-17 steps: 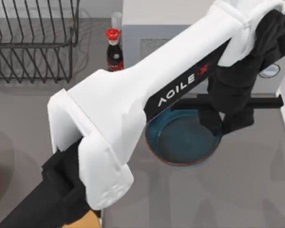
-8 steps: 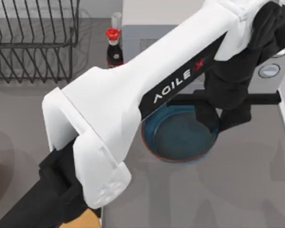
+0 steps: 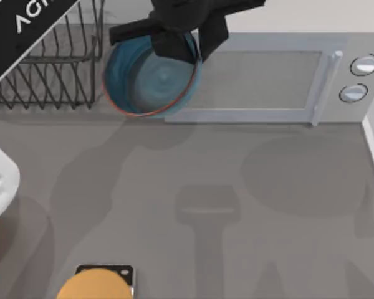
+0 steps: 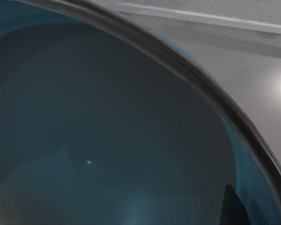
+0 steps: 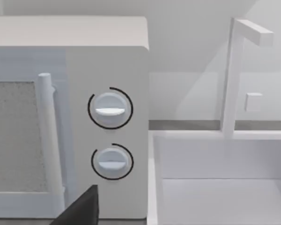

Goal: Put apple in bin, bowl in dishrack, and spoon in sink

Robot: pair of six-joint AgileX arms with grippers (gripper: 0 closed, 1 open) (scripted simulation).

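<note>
The left gripper (image 3: 181,28) hangs at about 12 o'clock on the bench (image 3: 237,205), its dark fingers (image 3: 174,43) pinching the right rim of the bowl (image 3: 151,78). The bowl, teal with a thin reddish-brown rim, is held up in the air, tipped a little, its left edge overlapping the right end rails of the dishrack (image 3: 47,68) and its right edge overlapping the front left corner of the microwave (image 3: 268,81). From the left wrist view the bowl's inside (image 4: 107,140) lies close under the camera, with its dark rim sweeping across and a strip of grey bench past it. The black wire dishrack sits at 10 to 11 o'clock, its upright tines open to the top; a white-and-black arm link crosses its far left corner. The microwave stands from 12 to 2 o'clock, with its handle (image 3: 321,87) and two dials (image 3: 355,78) at the right end. The middle of the bench from 3 through 6 to 9 o'clock is open grey surface carrying soft shadows. At 7 o'clock a rounded orange-tan object (image 3: 93,286) lies against the bottom edge. In the right wrist view a dark tip of the right gripper (image 5: 82,208) shows, and whether its fingers are spread I cannot tell; it faces the microwave's dials (image 5: 110,133), and just beside them the white sink (image 5: 215,187) with its faucet (image 5: 239,70).
</note>
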